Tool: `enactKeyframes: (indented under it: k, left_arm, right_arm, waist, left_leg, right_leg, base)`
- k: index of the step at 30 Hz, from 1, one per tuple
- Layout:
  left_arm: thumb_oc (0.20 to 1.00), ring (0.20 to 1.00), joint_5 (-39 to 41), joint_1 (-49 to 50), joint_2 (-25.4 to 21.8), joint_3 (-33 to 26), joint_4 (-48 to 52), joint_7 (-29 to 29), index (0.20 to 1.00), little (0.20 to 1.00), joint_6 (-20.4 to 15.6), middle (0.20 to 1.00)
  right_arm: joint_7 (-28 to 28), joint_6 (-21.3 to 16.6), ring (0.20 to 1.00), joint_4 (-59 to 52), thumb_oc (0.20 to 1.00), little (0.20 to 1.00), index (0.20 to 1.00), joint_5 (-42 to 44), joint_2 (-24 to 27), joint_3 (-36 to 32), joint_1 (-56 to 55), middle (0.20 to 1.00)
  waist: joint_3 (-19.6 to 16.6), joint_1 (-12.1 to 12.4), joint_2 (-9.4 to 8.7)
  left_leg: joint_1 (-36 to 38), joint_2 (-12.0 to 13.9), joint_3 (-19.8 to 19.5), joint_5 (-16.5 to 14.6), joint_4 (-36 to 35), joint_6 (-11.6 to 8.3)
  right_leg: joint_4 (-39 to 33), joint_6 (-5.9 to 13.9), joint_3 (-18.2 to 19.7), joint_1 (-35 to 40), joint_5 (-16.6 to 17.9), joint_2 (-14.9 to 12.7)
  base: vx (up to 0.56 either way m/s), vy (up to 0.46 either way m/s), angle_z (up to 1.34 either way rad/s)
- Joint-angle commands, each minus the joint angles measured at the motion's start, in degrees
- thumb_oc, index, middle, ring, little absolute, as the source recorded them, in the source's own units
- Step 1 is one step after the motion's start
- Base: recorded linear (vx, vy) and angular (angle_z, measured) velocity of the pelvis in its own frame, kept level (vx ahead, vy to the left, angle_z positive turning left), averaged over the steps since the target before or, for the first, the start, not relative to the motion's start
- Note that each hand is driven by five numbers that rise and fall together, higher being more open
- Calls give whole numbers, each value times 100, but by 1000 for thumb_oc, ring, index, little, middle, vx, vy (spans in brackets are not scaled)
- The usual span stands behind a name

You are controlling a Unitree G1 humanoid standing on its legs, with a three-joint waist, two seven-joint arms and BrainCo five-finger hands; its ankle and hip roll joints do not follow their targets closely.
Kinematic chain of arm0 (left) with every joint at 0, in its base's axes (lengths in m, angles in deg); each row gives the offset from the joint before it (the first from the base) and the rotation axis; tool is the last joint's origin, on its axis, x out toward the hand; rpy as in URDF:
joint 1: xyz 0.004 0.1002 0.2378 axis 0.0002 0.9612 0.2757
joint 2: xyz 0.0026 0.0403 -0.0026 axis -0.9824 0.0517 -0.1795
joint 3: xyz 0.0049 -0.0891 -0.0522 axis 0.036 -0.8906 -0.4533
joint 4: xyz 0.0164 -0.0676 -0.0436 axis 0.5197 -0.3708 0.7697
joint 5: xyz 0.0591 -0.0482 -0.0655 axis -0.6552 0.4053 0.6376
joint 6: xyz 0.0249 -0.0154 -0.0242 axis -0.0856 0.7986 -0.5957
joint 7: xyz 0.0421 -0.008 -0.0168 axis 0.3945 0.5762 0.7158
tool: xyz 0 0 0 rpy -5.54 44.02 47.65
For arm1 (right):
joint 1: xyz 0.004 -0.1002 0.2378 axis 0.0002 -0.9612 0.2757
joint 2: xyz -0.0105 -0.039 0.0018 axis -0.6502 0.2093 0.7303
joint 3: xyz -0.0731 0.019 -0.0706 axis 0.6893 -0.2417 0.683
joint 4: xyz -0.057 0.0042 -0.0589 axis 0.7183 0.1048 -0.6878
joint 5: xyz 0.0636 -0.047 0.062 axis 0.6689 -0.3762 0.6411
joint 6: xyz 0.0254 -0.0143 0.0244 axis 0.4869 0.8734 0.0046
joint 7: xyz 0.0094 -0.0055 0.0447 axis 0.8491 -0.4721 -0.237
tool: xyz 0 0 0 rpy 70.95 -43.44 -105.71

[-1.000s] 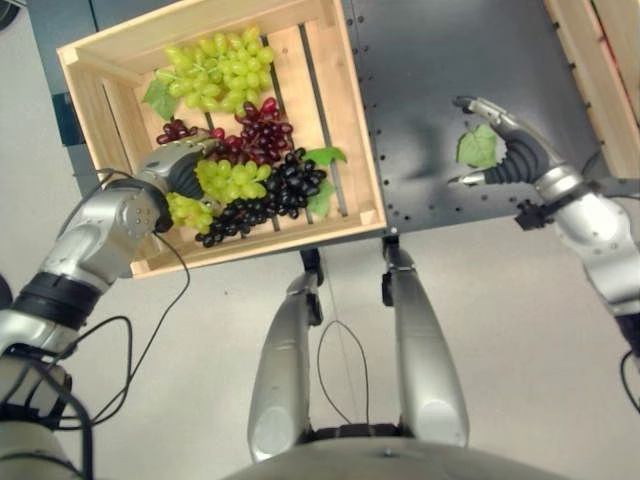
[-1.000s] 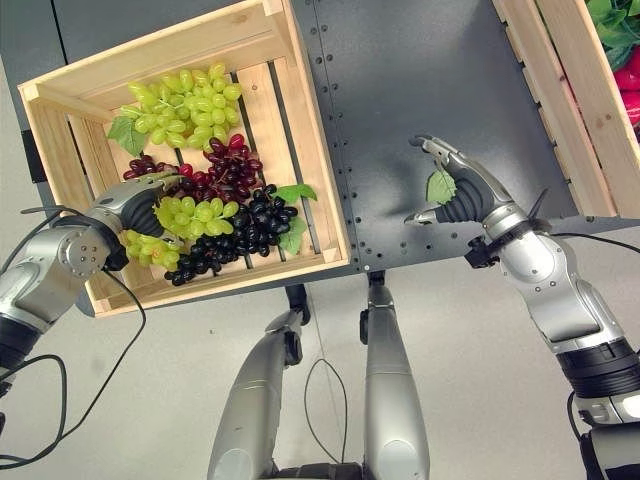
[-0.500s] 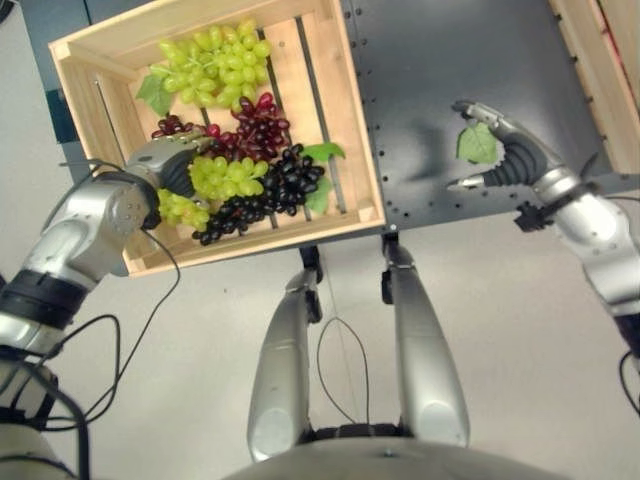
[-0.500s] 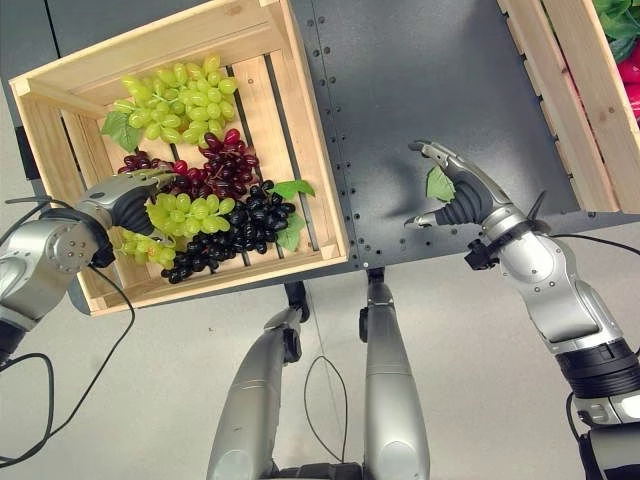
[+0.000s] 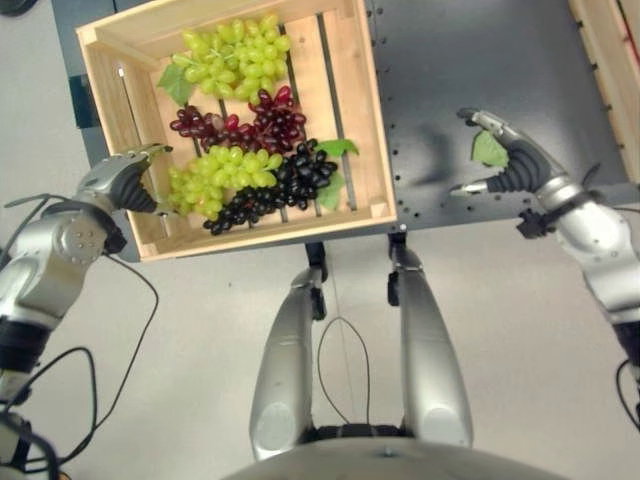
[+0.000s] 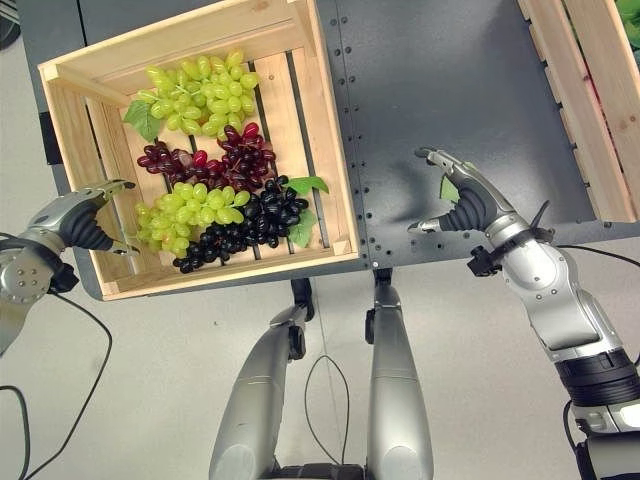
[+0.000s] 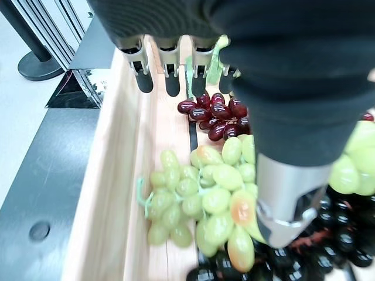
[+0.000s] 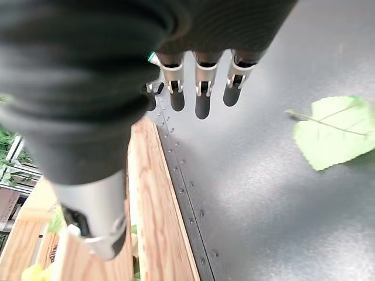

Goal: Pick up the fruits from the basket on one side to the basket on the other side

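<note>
A wooden crate (image 5: pixel 358 110) on the left holds two green grape bunches (image 5: pixel 232 55) (image 5: pixel 215 178), a red bunch (image 5: pixel 245 118) and a black bunch (image 5: pixel 288 185). My left hand (image 5: pixel 125 182) hovers over the crate's left wall, open and holding nothing. In the left wrist view its straight fingers (image 7: pixel 167 73) point along the wall, with the nearer green bunch (image 7: pixel 199 202) just beside the thumb (image 7: pixel 290 205). My right hand (image 6: pixel 465 200) is open above the dark table, over a loose green leaf (image 8: pixel 337 132). The second crate (image 6: pixel 580 90) stands at the far right.
The dark perforated table (image 5: pixel 450 70) lies bare but for a loose green leaf between the two crates. Vine leaves (image 5: pixel 338 150) lie among the grapes in the left crate. The right crate's wooden wall (image 8: pixel 155 205) runs close beside my right hand.
My left hand has left the middle green bunch and drawn back left to the crate's wall. The camera has shifted a little. The right hand has hardly moved.
</note>
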Motion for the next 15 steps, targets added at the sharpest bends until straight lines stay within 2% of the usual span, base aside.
enactKeyframes:
  k: [1,8,15]
  left_arm:
    - [1000,1000,30,274,-265,-529,111,-40,1000,1000,36,1000]
    - [1000,1000,-84,261,-296,-481,205,-86,1000,1000,-4,1000]
    - [1000,1000,-178,-183,-135,-111,262,-90,1000,1000,33,1000]
  right_arm:
    - [-27,-162,1000,-510,1000,1000,1000,59,97,-221,46,1000]
    - [-77,-162,1000,-509,1000,1000,1000,45,105,-121,81,1000]
    - [-74,-107,1000,-501,1000,1000,1000,11,97,-60,152,1000]
  waist:
    - [-44,-105,128]
    - [-59,-118,100]
    - [-10,-148,47]
  left_leg:
    - [134,-250,16,-11,-129,364]
    - [114,-252,-4,-8,-109,356]
    - [95,-228,2,6,-127,354]
  right_leg:
    - [123,265,-86,261,-245,172]
    - [130,255,-88,267,-245,168]
    - [129,250,-95,238,-236,182]
  base:
    - [0,0,0]
    - [0,0,0]
    - [0,0,0]
